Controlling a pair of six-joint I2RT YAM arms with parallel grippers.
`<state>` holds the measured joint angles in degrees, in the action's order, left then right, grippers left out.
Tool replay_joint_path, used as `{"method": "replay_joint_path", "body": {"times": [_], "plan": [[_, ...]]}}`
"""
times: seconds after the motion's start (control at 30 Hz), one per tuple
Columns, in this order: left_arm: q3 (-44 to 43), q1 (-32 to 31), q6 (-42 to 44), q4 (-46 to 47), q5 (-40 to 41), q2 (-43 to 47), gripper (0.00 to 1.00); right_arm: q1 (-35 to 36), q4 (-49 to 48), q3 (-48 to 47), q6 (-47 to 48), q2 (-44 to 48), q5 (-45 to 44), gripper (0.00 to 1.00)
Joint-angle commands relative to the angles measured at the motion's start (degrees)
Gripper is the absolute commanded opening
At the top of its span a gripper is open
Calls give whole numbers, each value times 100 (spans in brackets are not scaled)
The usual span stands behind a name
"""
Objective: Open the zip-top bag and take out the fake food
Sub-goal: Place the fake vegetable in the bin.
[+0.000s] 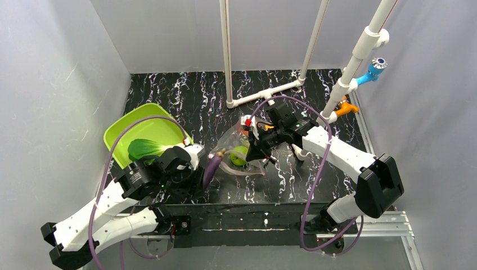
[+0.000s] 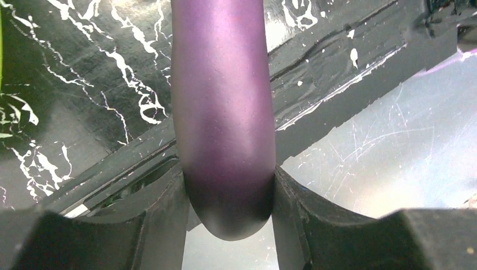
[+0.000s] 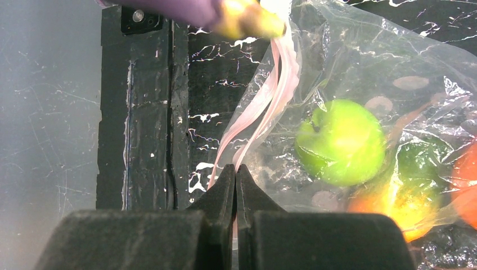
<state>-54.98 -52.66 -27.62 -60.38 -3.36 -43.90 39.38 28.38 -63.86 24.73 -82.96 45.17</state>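
"two grippers: jaw state?"
"left gripper (image 2: 229, 188): clamped on dark purple plastic eggplant (image 2: 222, 101). right gripper (image 3: 235, 185): jaws together, pinching pinkish zip strip (image 3: 275, 84)."
"bag location?"
"clear crinkly zip-top bag (image 1: 230, 140): on black marbled table (image 1: 185, 95), between both grippers. green round plastic fruit (image 3: 340, 140) inside. eggplant stem end beside bag mouth."

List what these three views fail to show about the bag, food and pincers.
Left wrist view: the eggplant runs off the top edge, stem unseen.
Right wrist view: orange and yellow pieces inside the zip-top bag are blurred by crinkled plastic.
Top view: the right pincer is a dark mass; its tips cannot be told apart.
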Motion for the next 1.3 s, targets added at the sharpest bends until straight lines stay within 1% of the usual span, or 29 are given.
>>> {"method": "replay_joint_path", "body": {"times": [0.0,0.17,0.3,0.43,0.5,0.57,0.6,0.73,0.87,0.93,1.03,1.1,1.2,1.27], "plan": [[-151,1,-415,-387,590,403,0,-44,-131,32,101,166,129,1],[-174,2,-915,-361,1103,736,0,-53,-106,7,114,146,138,1],[-133,2,-1253,-231,2052,726,0,-61,-63,-6,133,146,158,1],[-123,62,-1270,50,2979,509,0,-74,-74,13,144,173,179,1],[-85,250,-1202,298,3232,411,0,-70,-73,20,154,169,213,1],[10,644,-1067,589,3247,368,0,-71,-78,30,165,144,270,1],[89,946,-1007,744,3154,365,0,-70,-83,47,182,139,307,1],[563,2137,-869,1564,2370,431,0,-70,-63,51,205,126,353,1],[803,2948,-826,1962,1600,94,0,-90,-85,101,258,302,262,1],[771,3208,-901,1977,1466,-172,0,-134,-62,84,246,304,301,1],[753,3562,-1064,2065,1489,-412,0,-148,-70,93,248,324,301,1],[684,3698,-1191,2082,1624,-532,0,-170,-70,94,258,330,303,1],[606,3841,-1513,2044,2036,-728,0,-221,-65,110,279,328,286,1],[603,3961,-1701,2090,2141,-898,3,-252,-54,110,299,340,287,1]]}}
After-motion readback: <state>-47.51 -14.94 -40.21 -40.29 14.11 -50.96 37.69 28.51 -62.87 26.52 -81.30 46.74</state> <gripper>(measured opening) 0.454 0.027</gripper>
